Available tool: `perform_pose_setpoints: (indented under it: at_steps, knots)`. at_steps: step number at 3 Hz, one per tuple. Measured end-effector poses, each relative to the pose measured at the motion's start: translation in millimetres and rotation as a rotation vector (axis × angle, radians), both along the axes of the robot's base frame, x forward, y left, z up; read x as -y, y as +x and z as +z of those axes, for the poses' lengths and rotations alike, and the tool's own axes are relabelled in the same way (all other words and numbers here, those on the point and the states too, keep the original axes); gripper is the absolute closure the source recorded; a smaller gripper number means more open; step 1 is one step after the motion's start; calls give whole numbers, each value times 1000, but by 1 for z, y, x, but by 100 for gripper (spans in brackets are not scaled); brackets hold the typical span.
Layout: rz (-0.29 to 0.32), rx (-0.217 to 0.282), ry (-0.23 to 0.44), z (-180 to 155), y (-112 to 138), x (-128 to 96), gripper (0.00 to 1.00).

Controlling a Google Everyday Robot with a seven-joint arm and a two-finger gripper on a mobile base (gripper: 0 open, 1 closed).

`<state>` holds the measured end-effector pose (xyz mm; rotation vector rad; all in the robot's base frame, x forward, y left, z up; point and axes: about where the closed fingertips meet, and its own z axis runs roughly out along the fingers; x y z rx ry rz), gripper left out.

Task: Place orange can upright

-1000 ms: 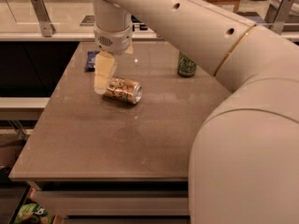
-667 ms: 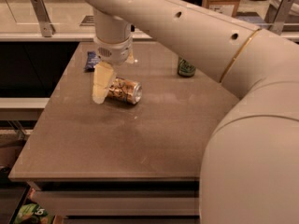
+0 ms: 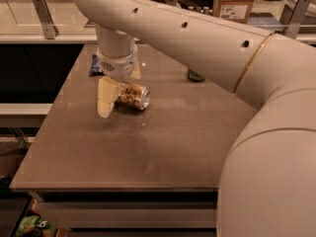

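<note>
Since the frame a second back, the gripper has dropped lower over the table. Its near finger, which then hung clear above the tabletop, now reaches almost down to it. The orange can has not shifted. The arm has drawn back slightly and fills a little less of the right side of the view.

Orange can: lying on its side on the far-left part of the table, long axis roughly parallel to the table's far edge, silver end toward the table's right side. Not upright.

Gripper: pointing down over the far-left part of the table, at the orange can. Its fingers are spread apart and nothing is clamped. The near finger hangs on the side toward the table's near edge and covers the can's left end in this view. Its tip is close to the tabletop; contact with table or can cannot be told. The far finger shows only as a pale sliver past the wrist, toward the table's far edge. The can body sits between the two.

Green can: near the table's far edge, about mid-width, mostly hidden behind the arm.

Blue packet: at the table's far left, partly hidden behind the wrist.

Cardboard box: beyond the table's far edge, off the table.
</note>
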<state>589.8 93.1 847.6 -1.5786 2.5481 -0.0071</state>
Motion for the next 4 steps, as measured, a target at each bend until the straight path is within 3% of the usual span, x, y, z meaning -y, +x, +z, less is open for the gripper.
perform_pose_setpoints:
  at_steps: [1,4]
  knots:
    - [-6,9,-12,-5,2,1,25]
    - [-2,12,-6,-9,4,-2,95]
